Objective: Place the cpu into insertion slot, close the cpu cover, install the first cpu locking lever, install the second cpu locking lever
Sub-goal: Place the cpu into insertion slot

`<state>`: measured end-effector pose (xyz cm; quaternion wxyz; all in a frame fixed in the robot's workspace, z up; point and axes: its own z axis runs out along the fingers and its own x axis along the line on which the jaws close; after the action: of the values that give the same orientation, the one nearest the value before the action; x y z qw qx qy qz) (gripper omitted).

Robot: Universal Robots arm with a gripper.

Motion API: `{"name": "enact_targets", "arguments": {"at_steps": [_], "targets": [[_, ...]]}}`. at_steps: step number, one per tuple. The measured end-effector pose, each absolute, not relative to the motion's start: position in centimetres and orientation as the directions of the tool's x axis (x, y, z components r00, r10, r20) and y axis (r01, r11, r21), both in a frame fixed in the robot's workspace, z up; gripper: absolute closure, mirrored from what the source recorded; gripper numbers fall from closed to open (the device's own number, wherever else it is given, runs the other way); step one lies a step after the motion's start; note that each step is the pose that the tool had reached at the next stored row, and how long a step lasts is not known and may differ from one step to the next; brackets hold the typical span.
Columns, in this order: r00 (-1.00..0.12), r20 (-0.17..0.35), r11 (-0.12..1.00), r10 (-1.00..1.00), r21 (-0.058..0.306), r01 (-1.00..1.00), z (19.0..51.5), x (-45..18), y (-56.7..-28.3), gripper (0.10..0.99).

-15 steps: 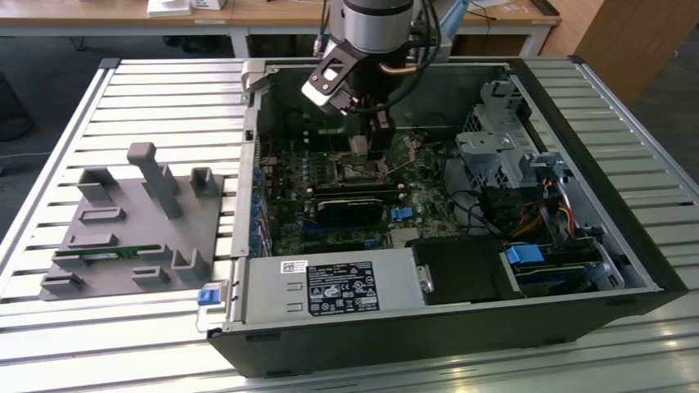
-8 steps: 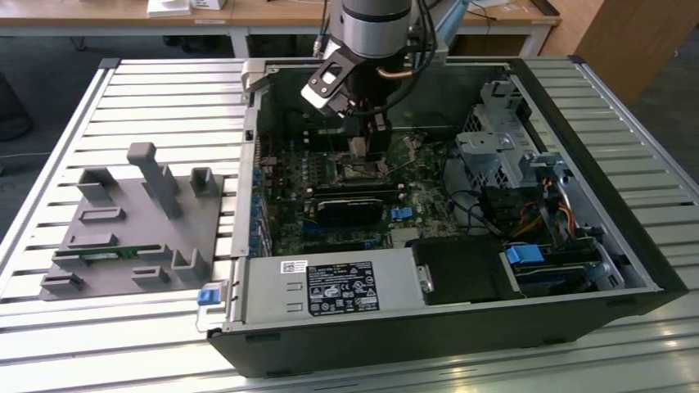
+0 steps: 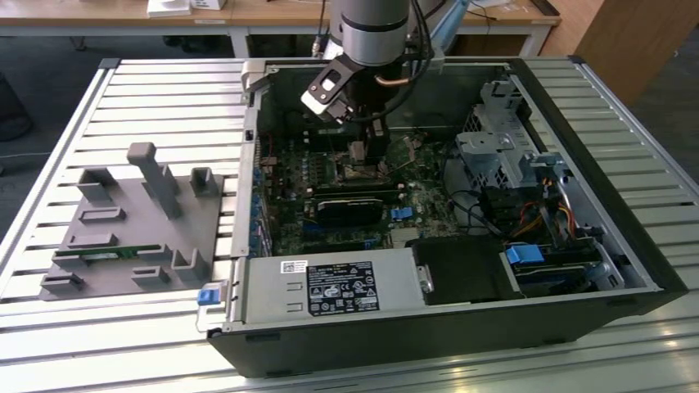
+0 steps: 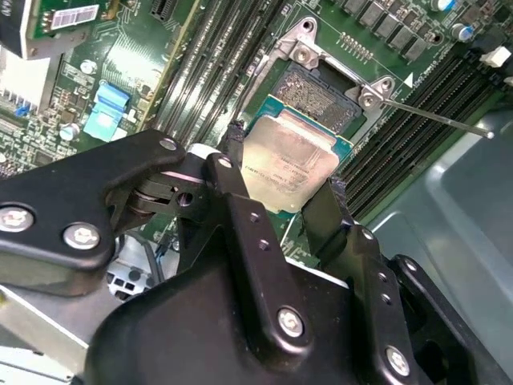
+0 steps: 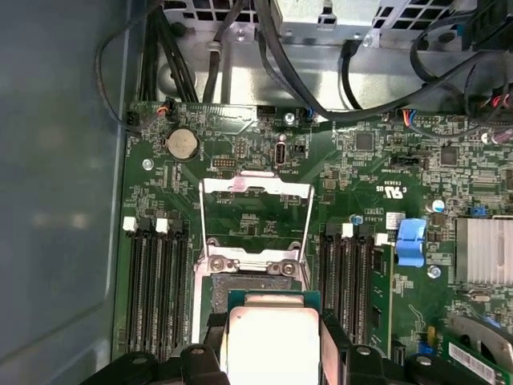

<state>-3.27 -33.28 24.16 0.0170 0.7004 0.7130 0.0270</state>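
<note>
Print on view, none I could read from here:
- dark rating label [image 3: 339, 288] on the power supply [image 3: 268, 299], small white sticker [image 3: 295, 266] above it
- barcode sticker [image 4: 70, 16] on a green circuit card [image 4: 112, 28]
- white silk-screen lettering [image 5: 391, 191] on the motherboard [image 5: 240, 152], apparently upside down

The cpu [image 4: 288, 164] has a pale silvery metal top, dull and faintly smudged, while the gripper [image 4: 285, 163] is matt black with shiny screw heads [image 4: 290, 322]. The cpu cover [image 5: 255, 184] is thin bright metal, the insertion slot [image 4: 317, 92] dark and grainy, the circuit board [image 5: 361, 200] glossy green, the case wall [image 5: 56, 200] smooth grey.
</note>
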Motion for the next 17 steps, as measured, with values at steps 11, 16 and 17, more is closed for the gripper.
{"name": "enact_targets", "arguments": {"at_steps": [11,16,17], "targets": [[-0.018,0.014,0.017,1.0,0.062,0.998,23.3,-3.3,-33.2,0.545],[-0.018,0.013,0.017,1.0,0.062,0.998,23.1,-3.5,-33.2,0.545],[-0.018,0.013,0.017,1.0,0.062,0.998,23.0,-3.5,-33.2,0.545]]}}
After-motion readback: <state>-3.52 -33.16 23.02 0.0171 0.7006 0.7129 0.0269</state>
